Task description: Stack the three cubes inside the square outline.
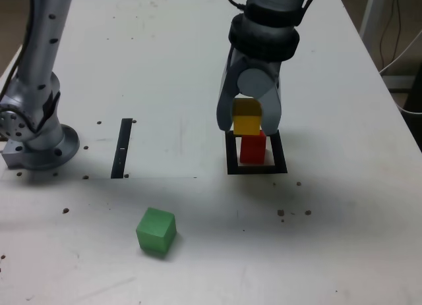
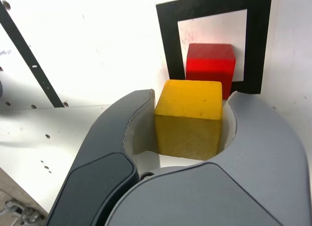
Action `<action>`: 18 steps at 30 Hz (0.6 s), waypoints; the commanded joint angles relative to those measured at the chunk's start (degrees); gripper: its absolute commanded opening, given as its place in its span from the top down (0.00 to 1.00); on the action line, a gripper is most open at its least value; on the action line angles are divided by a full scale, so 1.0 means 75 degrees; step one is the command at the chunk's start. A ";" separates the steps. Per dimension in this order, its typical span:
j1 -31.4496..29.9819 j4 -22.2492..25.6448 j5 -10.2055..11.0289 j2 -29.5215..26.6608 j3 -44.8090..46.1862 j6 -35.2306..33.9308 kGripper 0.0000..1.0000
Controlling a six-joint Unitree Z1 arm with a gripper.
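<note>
Pointing down over the square outline (image 1: pixel 230 161), the gripper (image 1: pixel 249 124) pinches one yellow cube (image 1: pixel 247 116) above one red cube (image 1: pixel 252 149); one green cube (image 1: pixel 156 231) lies apart.

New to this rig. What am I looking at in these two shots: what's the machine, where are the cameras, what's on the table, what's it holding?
It is a single grey robot arm bolted to a white table. One picture is from a camera standing off the arm and looking down at the table; the other is from a camera on the wrist, looking out past the jaws. The gripper is shut on a yellow cube, held over a red cube that sits inside a black square outline. A green cube lies apart, nearer the outside camera. A thin black strip lies flat near the arm's base.
</note>
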 commanded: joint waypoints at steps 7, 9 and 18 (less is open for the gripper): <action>0.0127 -0.0052 -0.0184 0.0172 -0.0124 0.0279 0.62; 0.0140 -0.0083 -0.0225 0.0199 -0.0132 0.0302 0.62; 0.0173 -0.0199 -0.0321 0.0327 -0.0101 0.0365 0.62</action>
